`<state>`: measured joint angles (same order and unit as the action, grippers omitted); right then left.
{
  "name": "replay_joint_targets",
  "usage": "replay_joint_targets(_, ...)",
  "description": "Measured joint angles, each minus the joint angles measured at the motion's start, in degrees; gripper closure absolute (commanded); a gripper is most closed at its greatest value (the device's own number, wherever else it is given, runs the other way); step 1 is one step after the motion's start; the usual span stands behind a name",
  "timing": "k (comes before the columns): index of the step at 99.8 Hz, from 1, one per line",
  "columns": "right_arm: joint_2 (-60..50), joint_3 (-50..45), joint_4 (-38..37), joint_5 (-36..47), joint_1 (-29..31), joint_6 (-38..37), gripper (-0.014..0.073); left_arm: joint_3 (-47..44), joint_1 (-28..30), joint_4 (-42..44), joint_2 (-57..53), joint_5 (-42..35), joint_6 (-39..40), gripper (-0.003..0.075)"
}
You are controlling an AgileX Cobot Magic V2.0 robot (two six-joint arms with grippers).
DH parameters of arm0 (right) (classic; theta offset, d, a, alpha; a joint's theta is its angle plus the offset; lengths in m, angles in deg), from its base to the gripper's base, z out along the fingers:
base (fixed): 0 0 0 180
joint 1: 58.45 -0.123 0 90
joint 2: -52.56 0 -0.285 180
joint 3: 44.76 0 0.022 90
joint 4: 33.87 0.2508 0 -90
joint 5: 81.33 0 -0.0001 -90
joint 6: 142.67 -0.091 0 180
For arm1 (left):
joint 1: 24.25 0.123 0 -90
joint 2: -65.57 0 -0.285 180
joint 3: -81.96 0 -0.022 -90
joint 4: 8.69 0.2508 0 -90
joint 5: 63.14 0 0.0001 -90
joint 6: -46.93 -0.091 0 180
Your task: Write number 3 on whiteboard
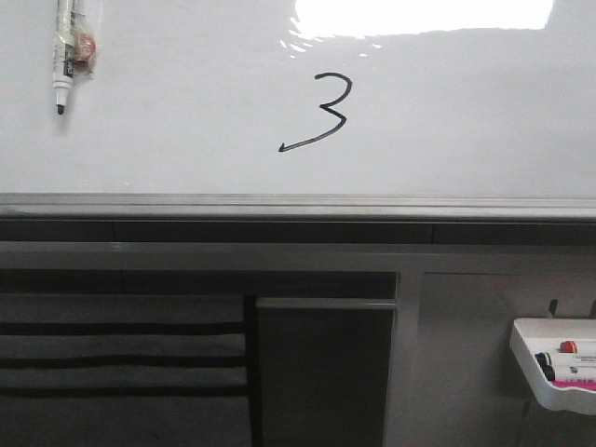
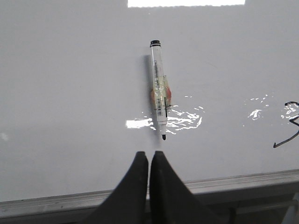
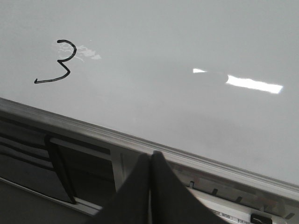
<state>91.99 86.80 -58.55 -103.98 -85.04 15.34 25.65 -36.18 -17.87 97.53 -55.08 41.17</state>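
Note:
A black hand-drawn number 3 (image 1: 323,114) with a long slanted tail stands on the glossy whiteboard (image 1: 186,130). It also shows in the right wrist view (image 3: 60,63), and part of it shows in the left wrist view (image 2: 289,126). A clear marker (image 1: 65,56) sticks to the board at upper left, black tip down; the left wrist view shows it too (image 2: 159,91). My left gripper (image 2: 149,156) is shut and empty, just below the marker's tip. My right gripper (image 3: 150,157) is shut and empty, below the board's grey rail (image 3: 93,130).
A grey metal rail (image 1: 298,205) runs along the whiteboard's lower edge. A small white marker tray (image 1: 559,368) with markers hangs at the lower right. Dark panels and striped slats (image 1: 121,354) lie below the rail. Light glare sits at the board's top (image 1: 424,17).

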Motion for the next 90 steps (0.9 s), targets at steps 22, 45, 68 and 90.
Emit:
replay_joint_targets(22, 0.0, 0.0, 0.0, 0.0, 0.0, 0.0, 0.0659, -9.5, 4.4, 0.0, -12.6, -0.3, 0.0, 0.0741)
replay_joint_targets(45, 0.0, 0.0, 0.0, 0.0, 0.0, 0.0, 0.0659, -21.1, 9.1, 0.0, -23.7, -7.6, 0.0, 0.0741)
replay_joint_targets(68, 0.0, -0.1, 0.0, 0.0, 0.0, 0.0, 0.0659, -21.2, 10.0, 0.0, -24.4, -9.1, 0.0, 0.0741)
replay_joint_targets(90, 0.0, -0.1, 0.0, 0.0, 0.0, 0.0, 0.0659, -21.2, 10.0, 0.0, -24.4, -9.0, 0.0, 0.0741)
